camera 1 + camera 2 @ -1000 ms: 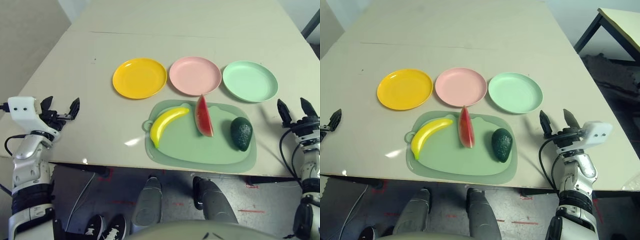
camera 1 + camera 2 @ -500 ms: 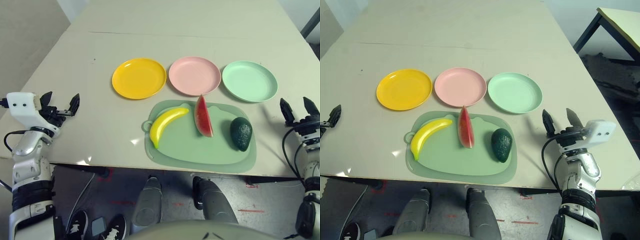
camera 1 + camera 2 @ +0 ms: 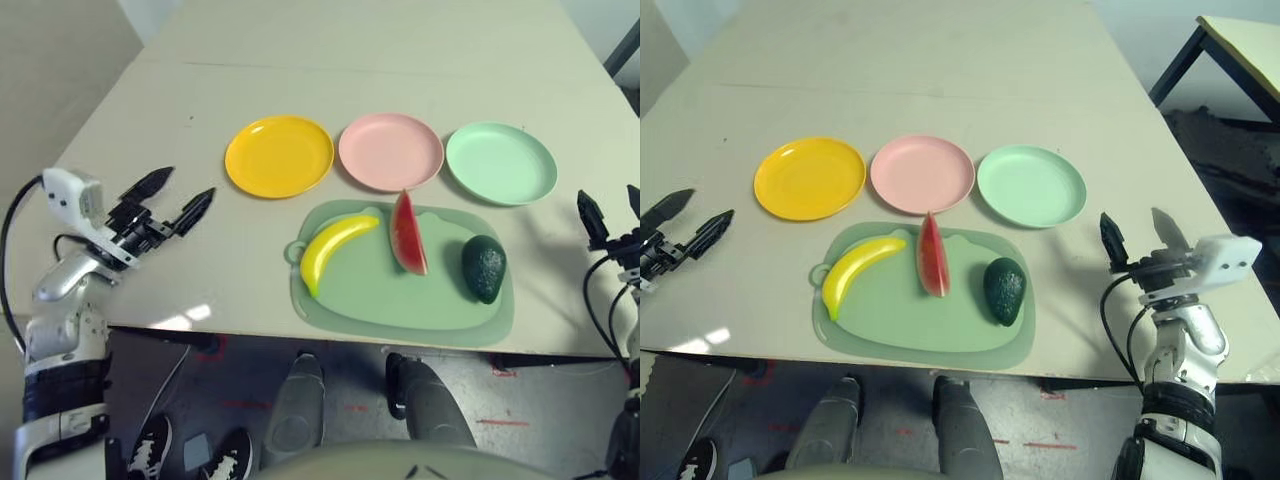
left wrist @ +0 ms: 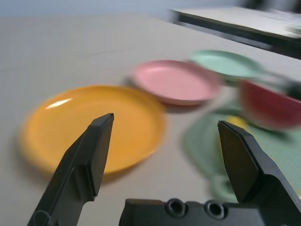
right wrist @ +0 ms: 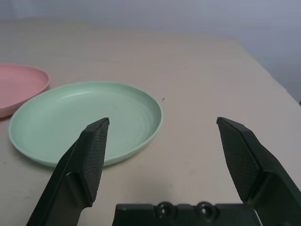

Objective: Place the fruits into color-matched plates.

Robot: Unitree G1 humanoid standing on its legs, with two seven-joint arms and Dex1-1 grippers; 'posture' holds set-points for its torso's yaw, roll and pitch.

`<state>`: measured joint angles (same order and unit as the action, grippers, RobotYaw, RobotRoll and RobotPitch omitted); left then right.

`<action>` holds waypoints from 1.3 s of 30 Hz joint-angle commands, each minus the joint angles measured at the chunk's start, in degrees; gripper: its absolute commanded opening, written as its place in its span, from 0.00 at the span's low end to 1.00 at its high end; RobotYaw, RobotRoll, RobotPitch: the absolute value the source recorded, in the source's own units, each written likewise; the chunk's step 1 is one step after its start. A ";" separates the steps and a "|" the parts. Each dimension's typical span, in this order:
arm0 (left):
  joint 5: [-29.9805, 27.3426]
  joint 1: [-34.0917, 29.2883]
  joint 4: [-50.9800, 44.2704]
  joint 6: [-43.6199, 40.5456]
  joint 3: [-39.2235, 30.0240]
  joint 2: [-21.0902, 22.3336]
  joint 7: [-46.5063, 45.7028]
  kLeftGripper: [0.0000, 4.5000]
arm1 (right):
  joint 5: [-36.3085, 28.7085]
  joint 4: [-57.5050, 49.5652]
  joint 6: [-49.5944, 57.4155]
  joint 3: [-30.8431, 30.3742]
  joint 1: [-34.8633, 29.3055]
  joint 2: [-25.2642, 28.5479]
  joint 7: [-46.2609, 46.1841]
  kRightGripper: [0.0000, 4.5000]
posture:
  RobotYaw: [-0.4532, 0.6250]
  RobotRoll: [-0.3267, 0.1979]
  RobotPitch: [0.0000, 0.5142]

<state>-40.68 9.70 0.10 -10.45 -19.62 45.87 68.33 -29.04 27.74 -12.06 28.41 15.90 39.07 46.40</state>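
Banana (image 3: 335, 248) on mat (image 3: 400, 310), well right of spread-fingered left gripper (image 3: 170, 198), right gripper (image 3: 1137, 237) likewise agape beside avocado (image 3: 1004, 290).

You have bare table (image 3: 150, 130) between the left gripper (image 3: 172, 197) and the orange-yellow plate (image 3: 279, 156). On the mat (image 3: 400, 300), the banana (image 3: 333, 248) and watermelon wedge (image 3: 407, 234) seem narrowly apart; the avocado (image 3: 484, 267) has room around it.

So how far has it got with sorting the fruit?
Nothing is done: the banana, watermelon wedge and avocado all lie on the mat. Three plates are bare. Both grippers, left and right, are open, holding nothing.
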 commanded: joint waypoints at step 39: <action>4.18 6.94 -4.68 -3.88 15.31 0.41 21.09 1.00 | 19.27 -20.22 -13.81 -60.72 41.08 24.14 46.10 0.99 | 0.32 0.62 0.41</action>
<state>-36.68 16.63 -4.49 -14.35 -5.15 46.35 88.88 -9.14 8.44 -25.99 -31.27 57.46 63.02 91.93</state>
